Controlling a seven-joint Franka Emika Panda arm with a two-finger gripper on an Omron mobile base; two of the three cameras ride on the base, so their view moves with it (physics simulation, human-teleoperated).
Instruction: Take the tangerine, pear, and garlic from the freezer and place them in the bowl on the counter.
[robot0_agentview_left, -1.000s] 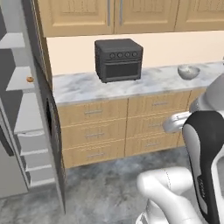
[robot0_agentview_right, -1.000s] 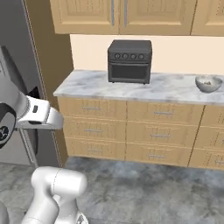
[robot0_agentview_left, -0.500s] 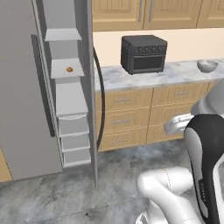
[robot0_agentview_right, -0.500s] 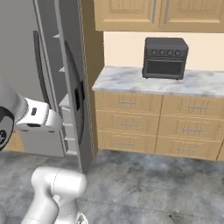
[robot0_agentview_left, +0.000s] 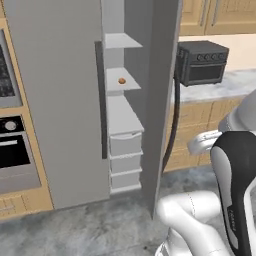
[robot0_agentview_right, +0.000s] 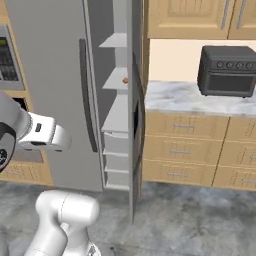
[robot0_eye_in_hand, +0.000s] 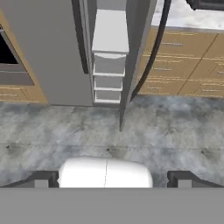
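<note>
Since the base has driven: both base views swung left against a second ago; whole scene shifted, no thing of itself.
Freezer (robot0_agentview_left: 60, 100): now central in the base views, earlier at the left edge; door (robot0_agentview_left: 162, 90) swung open, dark curved handle (robot0_agentview_left: 172, 120) on its outer face.
Freezer inside: pale grey shelves and drawers (robot0_agentview_left: 124, 145) in full view, before only a sliver.
Tangerine (robot0_agentview_left: 121, 80): small orange dot on a middle shelf, nearer its front; same shelf as before; also seen past the door edge from the right (robot0_agentview_right: 125, 80).
Pear, garlic: cannot tell where; too small or hidden.
Counter (robot0_agentview_right: 200, 97): marbled, right of the freezer, now pushed toward the right edge of the left base view.
Toaster oven (robot0_agentview_left: 202, 62): dark box on the counter, just past the door.
Wall oven (robot0_agentview_left: 10, 145): newly in sight, left of the freezer.
End effector (robot0_eye_in_hand: 111, 179): fingers (robot0_eye_in_hand: 41, 178) set wide apart, nothing between them; aimed at the grey floor (robot0_eye_in_hand: 109, 135) before the freezer.
</note>
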